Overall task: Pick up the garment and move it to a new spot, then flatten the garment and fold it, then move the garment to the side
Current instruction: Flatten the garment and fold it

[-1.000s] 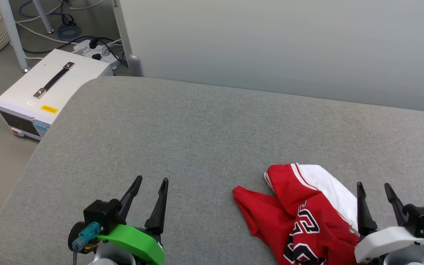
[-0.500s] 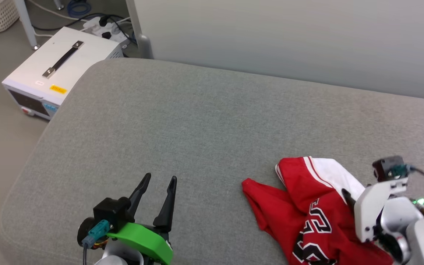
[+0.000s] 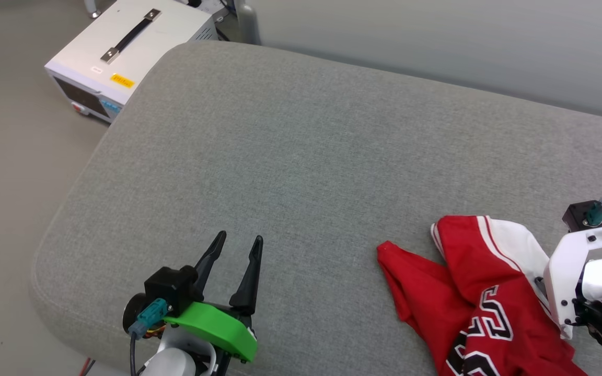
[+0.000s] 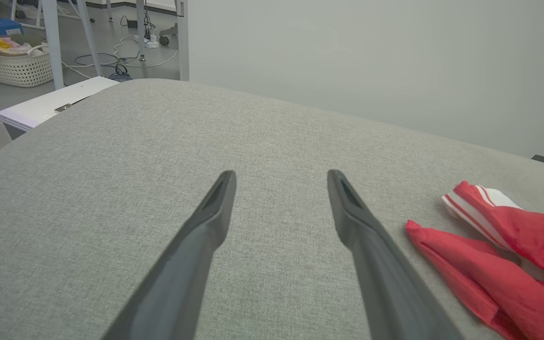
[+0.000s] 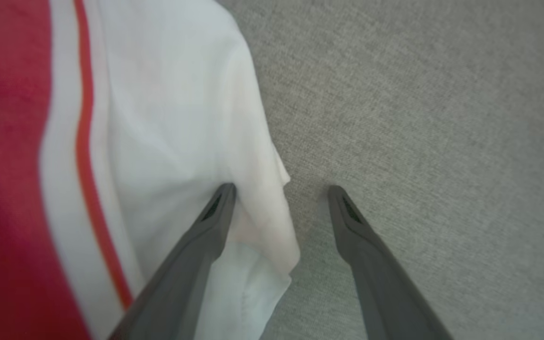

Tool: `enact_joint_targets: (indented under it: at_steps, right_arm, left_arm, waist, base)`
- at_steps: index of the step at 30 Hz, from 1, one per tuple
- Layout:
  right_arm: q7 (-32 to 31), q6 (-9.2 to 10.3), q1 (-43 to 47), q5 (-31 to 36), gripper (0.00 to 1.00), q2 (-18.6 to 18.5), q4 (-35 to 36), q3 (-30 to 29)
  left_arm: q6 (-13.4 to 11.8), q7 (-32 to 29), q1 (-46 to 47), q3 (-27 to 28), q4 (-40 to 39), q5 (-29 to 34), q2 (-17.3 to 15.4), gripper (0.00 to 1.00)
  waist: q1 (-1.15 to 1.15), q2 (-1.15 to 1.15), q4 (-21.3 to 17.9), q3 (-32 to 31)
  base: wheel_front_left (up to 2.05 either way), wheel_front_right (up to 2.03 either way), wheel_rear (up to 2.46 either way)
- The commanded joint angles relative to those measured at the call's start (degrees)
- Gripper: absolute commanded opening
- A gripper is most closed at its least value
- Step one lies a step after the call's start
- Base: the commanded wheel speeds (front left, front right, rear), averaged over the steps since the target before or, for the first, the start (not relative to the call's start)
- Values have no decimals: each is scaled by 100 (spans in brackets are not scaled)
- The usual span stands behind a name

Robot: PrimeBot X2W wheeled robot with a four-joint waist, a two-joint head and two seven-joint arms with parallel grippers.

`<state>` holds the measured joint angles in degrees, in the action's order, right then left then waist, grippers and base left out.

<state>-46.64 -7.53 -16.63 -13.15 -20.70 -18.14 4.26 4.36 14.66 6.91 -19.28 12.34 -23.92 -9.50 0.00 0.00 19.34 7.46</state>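
Observation:
The garment (image 3: 468, 271) lies crumpled at the near right of the grey cushion (image 3: 301, 156), red with a white sleeve and black white-outlined lettering. My right arm's white wrist (image 3: 572, 271) tips down over its right edge. In the right wrist view the right gripper (image 5: 282, 187) is open, one finger over the white sleeve (image 5: 158, 118), the other over bare cushion, with the sleeve's edge between them. My left gripper (image 3: 241, 236) is open above the cushion's near left, well left of the garment (image 4: 498, 245), with nothing between its fingers (image 4: 206, 226).
A white box with a black handle (image 3: 128, 52) stands on the floor beyond the cushion's far-left corner. The cushion's rounded left edge (image 3: 60, 219) drops to the floor. A pale wall (image 3: 437, 42) runs behind. A basket of clothes (image 4: 14, 68) sits far left.
The head camera has tilted down and turned, shifting the whole picture. My right gripper has swung from pointing forward to pointing down over the white sleeve. The left gripper has sunk a little, and the garment has held still.

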Motion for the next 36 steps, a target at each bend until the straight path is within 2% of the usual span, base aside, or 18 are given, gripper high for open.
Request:
enact_joint_targets:
  at_steps: [1, 6, 7, 8, 9, 16, 22, 30, 36]
  right_arm:
    - [35, 4, -42, 14, 100, -20, -135, 20]
    - [55, 4, 60, -33, 100, -57, -507, 164]
    - [66, 4, 76, -60, 87, -58, -568, 196]
    - [82, 4, 87, -78, 36, -63, -607, 224]
    - [110, 4, 92, -99, 0, -76, -649, 257]
    - [475, 4, -125, -175, 0, -141, -606, 421]
    - [835, 4, -593, -387, 0, -27, -42, 702]
    - [1037, 4, -1501, -845, 0, 452, 815, 1492]
    - [1417, 4, -2373, -1291, 0, 1082, 1085, 1811]
  left_arm:
    - [47, 33, 111, 42, 15, 54, 56, 100]
    - [115, 34, 109, 136, 45, 144, 140, 100]
    - [127, 34, 113, 155, 55, 163, 157, 100]
    - [137, 34, 117, 167, 63, 178, 171, 100]
    - [149, 34, 122, 182, 73, 194, 188, 100]
    - [206, 34, 112, 267, 150, 278, 248, 100]
    - [244, 34, 49, 308, 210, 323, 278, 100]
    - [275, 34, -61, 304, 295, 354, 259, 100]
    - [287, 34, -129, 305, 319, 356, 196, 100]
  waist:
    - [0, 0, 121, 116]
    - [0, 0, 153, 146]
    - [0, 0, 153, 149]
    - [0, 0, 151, 148]
    - [0, 0, 147, 145]
    - [0, 0, 89, -5]
    - [0, 0, 58, -255]
    - [0, 0, 104, -629]
    - [0, 0, 126, -804]
  base:
    - [0, 0, 0]
    - [0, 0, 0]
    - [0, 0, 0]
    - [0, 0, 0]
    - [0, 0, 0]
    - [0, 0, 0]
    - [0, 0, 0]
    - [0, 0, 0]
    - [0, 0, 0]
